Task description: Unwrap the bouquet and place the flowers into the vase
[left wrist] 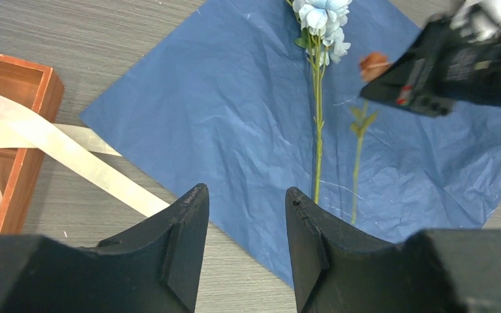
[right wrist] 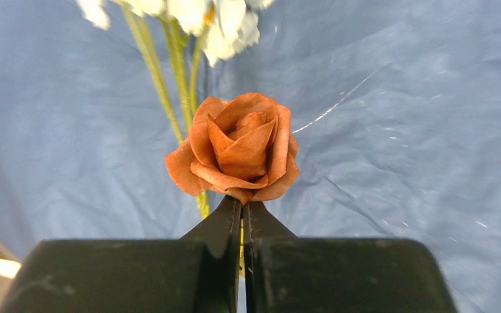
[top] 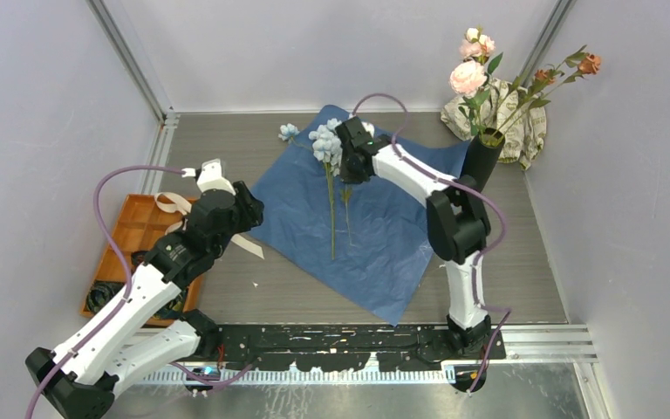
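Hovering over the near edge of the blue paper sheet point(top: 384, 253), the left jaws stand half spread and empty, apparently parked clear. The cream ribbon point(left wrist: 72, 160) trails from the orange tray point(top: 135, 223) onto the table point(top: 297, 297). Mid-sheet, the right jaws pinch the stem just under a rust-orange rose point(right wrist: 238, 147), a hold that should let it hang upright for the vase. A pale blue flower point(top: 325, 144) lies beside it, ungripped. Farthest off, the black vase point(top: 481, 161) already holds pink and rust blooms point(top: 468, 77).
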Action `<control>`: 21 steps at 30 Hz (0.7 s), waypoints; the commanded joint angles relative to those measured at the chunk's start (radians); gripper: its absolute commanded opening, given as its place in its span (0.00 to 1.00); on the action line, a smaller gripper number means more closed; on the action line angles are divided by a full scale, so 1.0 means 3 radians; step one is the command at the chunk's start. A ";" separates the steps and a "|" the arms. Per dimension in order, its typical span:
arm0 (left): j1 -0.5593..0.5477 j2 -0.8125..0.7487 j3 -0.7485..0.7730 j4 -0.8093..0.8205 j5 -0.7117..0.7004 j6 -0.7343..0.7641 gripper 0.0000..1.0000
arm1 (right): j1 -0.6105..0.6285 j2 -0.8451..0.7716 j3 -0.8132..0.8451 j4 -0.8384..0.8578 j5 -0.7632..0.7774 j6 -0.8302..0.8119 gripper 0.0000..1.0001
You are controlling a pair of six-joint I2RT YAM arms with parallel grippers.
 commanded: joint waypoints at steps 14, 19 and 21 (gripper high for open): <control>0.0029 0.0120 -0.0041 0.0390 0.0262 -0.0095 0.47 | 0.0005 -0.2715 -0.0261 0.0952 0.2213 -0.1688 0.01; 0.0028 0.0204 -0.0100 0.0546 0.0434 -0.0149 0.47 | -0.0024 -0.3089 -0.0871 0.2441 0.2941 -0.2798 0.01; 0.0026 0.0241 -0.0118 0.0602 0.0491 -0.0163 0.46 | -0.0141 -0.3099 -0.1037 0.2900 0.2969 -0.3097 0.01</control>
